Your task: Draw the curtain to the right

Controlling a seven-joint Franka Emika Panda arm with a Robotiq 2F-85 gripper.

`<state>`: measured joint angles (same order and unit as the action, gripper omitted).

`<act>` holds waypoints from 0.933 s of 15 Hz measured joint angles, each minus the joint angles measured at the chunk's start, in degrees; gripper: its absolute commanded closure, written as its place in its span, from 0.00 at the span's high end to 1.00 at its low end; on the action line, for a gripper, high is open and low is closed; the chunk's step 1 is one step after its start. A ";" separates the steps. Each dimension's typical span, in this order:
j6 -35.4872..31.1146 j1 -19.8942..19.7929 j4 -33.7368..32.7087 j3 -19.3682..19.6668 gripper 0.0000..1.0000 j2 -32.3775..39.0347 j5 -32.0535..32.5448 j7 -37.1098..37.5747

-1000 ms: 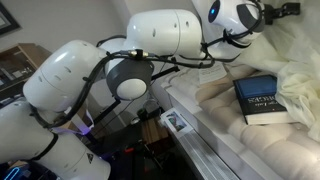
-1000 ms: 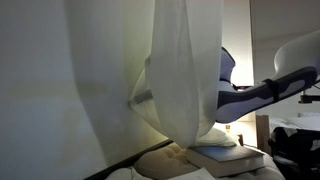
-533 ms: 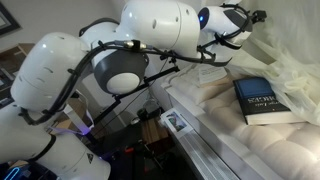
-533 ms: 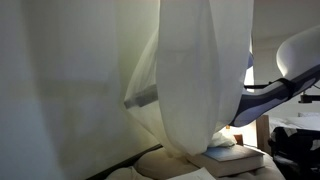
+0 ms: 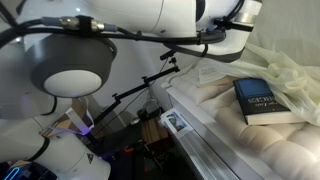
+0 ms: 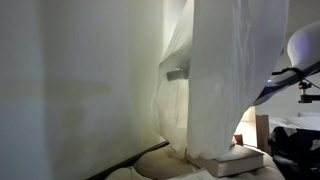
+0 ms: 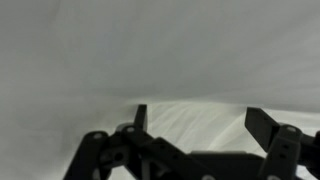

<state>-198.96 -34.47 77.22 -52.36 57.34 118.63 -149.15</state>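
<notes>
In the right half of an exterior view, the curtain (image 6: 100, 90) hangs as a sheer cream-white sheet. Right of the middle it is gathered into a thick bundle of vertical folds that reaches down to the bench. In an exterior view from beside the robot, the same fabric (image 5: 296, 68) lies crumpled at the right edge, on the far side of the bench.

The robot arm (image 5: 70, 70) is white with black cables. It fills the left and top of that view and stretches toward the upper right corner, where its end leaves the picture. The bench (image 5: 230, 140) is padded in cream ribs and runs along the lower right. A dark-blue book (image 5: 262, 101) lies flat on it, just beside the crumpled fabric.

In the wrist view the claw (image 7: 200, 120) is spread. Its two dark fingers (image 7: 266, 124) stand well apart at the bottom of the picture, and pale curtain cloth fills everything behind them. Whether the cloth touches either finger cannot be told.
</notes>
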 measured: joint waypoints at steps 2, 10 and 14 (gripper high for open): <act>0.05 -7.72 4.73 -8.07 1.00 -0.57 5.85 -0.01; 15.84 -32.90 16.18 -37.98 1.00 11.57 26.00 0.92; 32.09 -37.20 22.65 -42.91 1.00 20.08 31.42 -1.05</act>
<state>-166.88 -71.67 99.87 -95.28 77.41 150.05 -150.20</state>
